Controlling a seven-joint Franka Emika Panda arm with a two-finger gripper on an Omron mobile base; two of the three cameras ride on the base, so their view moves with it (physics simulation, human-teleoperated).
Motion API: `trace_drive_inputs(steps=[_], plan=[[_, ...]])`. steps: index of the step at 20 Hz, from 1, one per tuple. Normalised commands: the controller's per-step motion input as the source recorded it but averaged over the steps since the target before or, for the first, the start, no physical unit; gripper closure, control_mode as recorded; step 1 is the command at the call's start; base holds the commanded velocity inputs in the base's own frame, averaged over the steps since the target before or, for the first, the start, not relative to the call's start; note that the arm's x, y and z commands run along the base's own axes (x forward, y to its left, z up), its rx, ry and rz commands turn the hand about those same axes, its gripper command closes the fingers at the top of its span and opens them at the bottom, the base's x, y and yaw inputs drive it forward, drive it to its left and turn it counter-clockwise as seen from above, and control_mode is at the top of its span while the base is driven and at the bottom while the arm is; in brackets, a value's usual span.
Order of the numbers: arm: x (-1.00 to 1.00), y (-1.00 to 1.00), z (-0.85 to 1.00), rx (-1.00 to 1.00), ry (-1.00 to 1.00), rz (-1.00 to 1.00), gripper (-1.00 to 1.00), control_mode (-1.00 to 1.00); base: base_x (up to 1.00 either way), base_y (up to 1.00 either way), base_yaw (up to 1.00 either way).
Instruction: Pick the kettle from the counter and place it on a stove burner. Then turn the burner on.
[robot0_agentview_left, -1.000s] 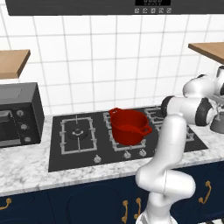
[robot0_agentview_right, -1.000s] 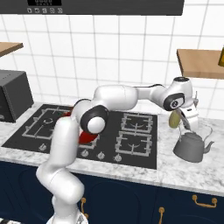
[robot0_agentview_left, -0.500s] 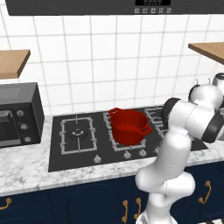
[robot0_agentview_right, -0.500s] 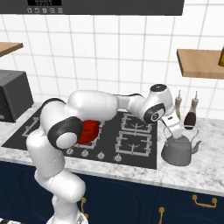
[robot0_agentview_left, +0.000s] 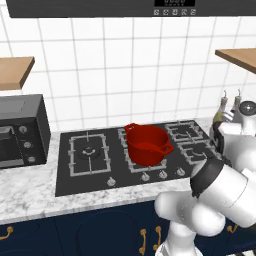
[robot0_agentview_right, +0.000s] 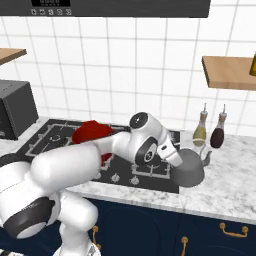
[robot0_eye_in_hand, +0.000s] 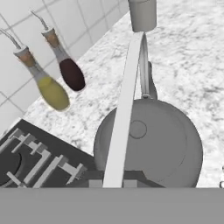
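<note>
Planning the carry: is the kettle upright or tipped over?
Upright: the kettle hangs from the gripper, off the counter, handle pointing up, spout level.

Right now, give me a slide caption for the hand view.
Hand camera looks down on the grey kettle held above the marbled counter, two corked bottles beside it.

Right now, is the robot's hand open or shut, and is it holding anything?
Gripper: shut on the kettle handle, holding the kettle off the counter.

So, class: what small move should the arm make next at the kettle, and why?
Probably carry the kettle on over a burner: the gripper holds it off the counter beside the cooktop, its handle running up from between the fingertips.
</note>
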Motion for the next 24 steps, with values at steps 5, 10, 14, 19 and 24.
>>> trace_drive_inputs(steps=[5,10,14,19,24], plan=[[-0.49,0.59,0.9,-0.06,-0.09,0.13,1.0,-1.0,0.0,0.0,0.0],[-0.5,0.72,0.99,-0.02,0.0,0.19,1.0,-1.0,0.0,0.0,0.0],[-0.47,0.86,0.98,0.01,0.03,0.25,1.0,-1.0,0.0,0.0,0.0],[-0.38,0.9,0.93,0.08,0.06,0.26,1.0,-1.0,0.0,0.0,0.0],[-0.26,0.99,0.77,0.09,0.0,0.2,1.0,-1.0,0.0,0.0,0.0]])
